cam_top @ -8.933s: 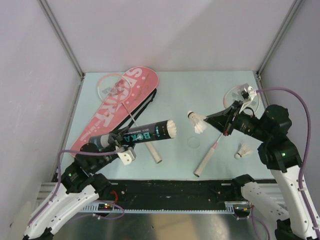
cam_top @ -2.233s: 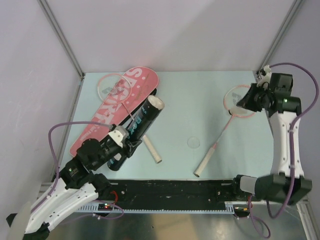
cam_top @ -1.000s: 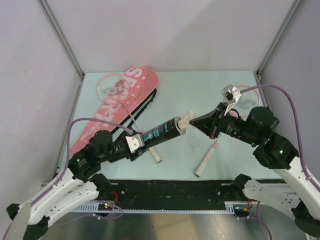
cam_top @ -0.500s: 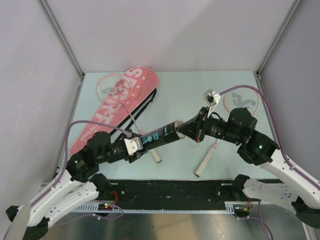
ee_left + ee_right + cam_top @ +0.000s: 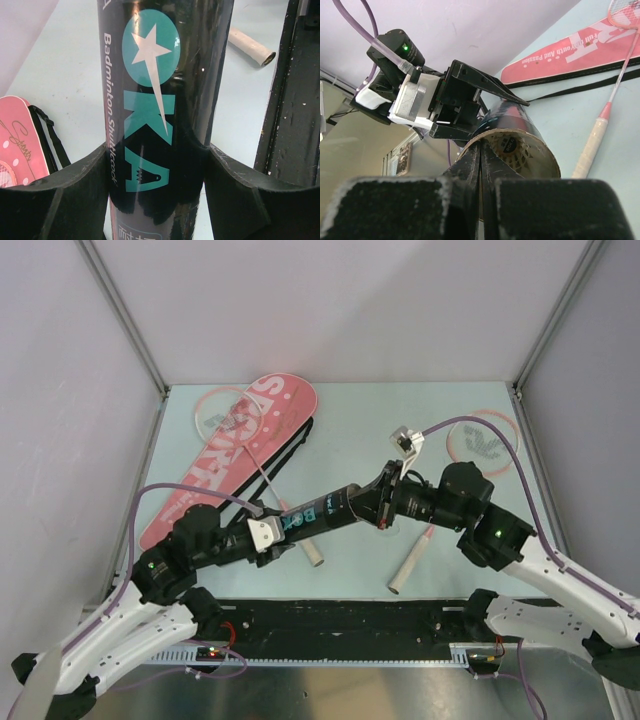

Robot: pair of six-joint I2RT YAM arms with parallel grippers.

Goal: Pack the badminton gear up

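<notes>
My left gripper (image 5: 274, 531) (image 5: 157, 185) is shut on the black printed tube (image 5: 320, 512) (image 5: 165, 100), holding it slanted above the table with its open mouth to the right. At that mouth my right gripper (image 5: 369, 502) (image 5: 480, 146) is shut, its fingertips poking just inside the rim. A shuttlecock (image 5: 512, 148) sits down inside the tube. One pink racket (image 5: 226, 411) lies with its head on the pink racket case (image 5: 240, 452) (image 5: 580, 50). The other racket (image 5: 483, 438) rests at the right, its white handle (image 5: 408, 566) (image 5: 592, 145) towards the near edge.
The first racket's white handle (image 5: 307, 546) (image 5: 250, 46) lies under the tube. A black rail (image 5: 340, 618) (image 5: 295, 100) runs along the near edge. Grey walls close in the table on three sides. The case's black strap (image 5: 300, 440) trails off its right side.
My right gripper has moved left to the tube's mouth. The feathers that stuck out of the tube a second ago are now inside. The left arm has kept its grip but shifted and turned.
</notes>
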